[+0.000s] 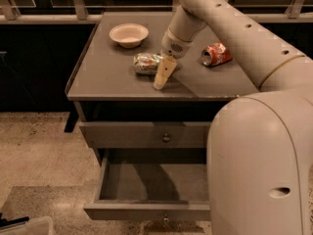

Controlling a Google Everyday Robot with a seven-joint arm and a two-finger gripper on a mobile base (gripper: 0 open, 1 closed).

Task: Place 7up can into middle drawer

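The 7up can (145, 63) lies on its side on the cabinet top, silver with a green label, a little left of centre. My gripper (162, 75) hangs from the white arm and sits just at the can's right end, on the near side, low over the top. The middle drawer (146, 209) is pulled open at the bottom of the view; its grey inside shows nothing in it and its knob is at the front edge. The arm's big white body covers the drawer's right part.
A red-orange soda can (215, 54) lies on its side at the right of the cabinet top (107, 82). A cream bowl (128, 34) stands at the back left. The upper knobbed drawer front (146, 135) is shut. A speckled floor lies to the left.
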